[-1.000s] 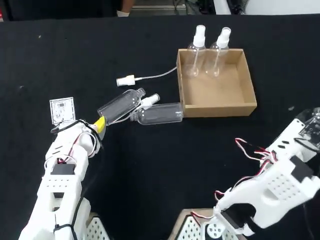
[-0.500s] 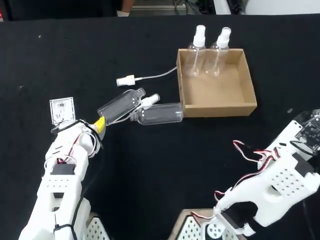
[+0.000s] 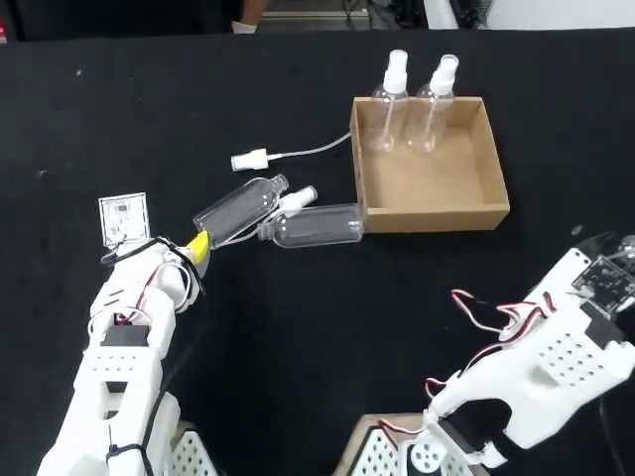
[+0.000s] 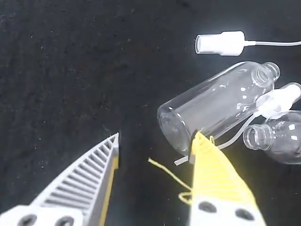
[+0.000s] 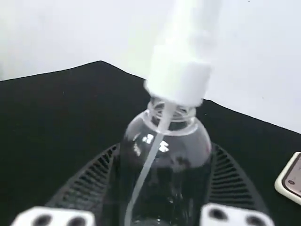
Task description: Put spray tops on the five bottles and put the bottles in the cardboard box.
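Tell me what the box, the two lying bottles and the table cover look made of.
Box: brown cardboard, matte, with thin raw-edged walls.
Lying bottles: probably clear plastic. They are glossy, with highlights and the table showing through. Glass can't be excluded.
Table cover: black and matte, likely cloth or felt. Lint specks show in the left wrist view.

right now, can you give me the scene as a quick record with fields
in box: two capped bottles, upright at the far wall of the cardboard box
on table: two uncapped bottles, lying beside the box
loose spray tops: one between the lying bottles' necks, one farther back
left tool: open, by one lying bottle's base
right tool: opening around fifth bottle, a top on its neck
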Robot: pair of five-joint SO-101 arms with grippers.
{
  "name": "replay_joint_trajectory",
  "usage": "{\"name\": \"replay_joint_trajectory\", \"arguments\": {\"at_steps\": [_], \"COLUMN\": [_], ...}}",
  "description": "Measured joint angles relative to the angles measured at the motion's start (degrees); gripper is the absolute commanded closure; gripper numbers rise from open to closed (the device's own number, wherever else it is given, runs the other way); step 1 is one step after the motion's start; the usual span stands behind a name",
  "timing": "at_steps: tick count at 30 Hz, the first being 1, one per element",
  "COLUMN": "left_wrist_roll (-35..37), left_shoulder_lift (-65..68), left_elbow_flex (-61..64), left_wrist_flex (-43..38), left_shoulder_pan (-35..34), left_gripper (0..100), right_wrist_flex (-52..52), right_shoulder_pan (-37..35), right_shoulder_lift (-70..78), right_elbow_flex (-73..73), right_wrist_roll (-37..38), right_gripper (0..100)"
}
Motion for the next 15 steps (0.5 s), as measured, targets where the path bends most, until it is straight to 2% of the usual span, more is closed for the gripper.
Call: {"name": "replay_joint_trajectory", "arguments": {"at_steps": [15], "left_wrist_roll": [0.0], "left_shoulder_lift": [0.0], "left_elbow_flex": [0.0], "left_wrist_flex": [0.0], "left_shoulder_pan": [0.0], "left_gripper": [76], "right_wrist_flex": [-1.1], "right_shoulder_pan": [-1.1], "right_shoulder_lift": [-1.0], "right_elbow_flex": [1.9], "right_wrist_roll": [0.0], "right_gripper": [67.4]}}
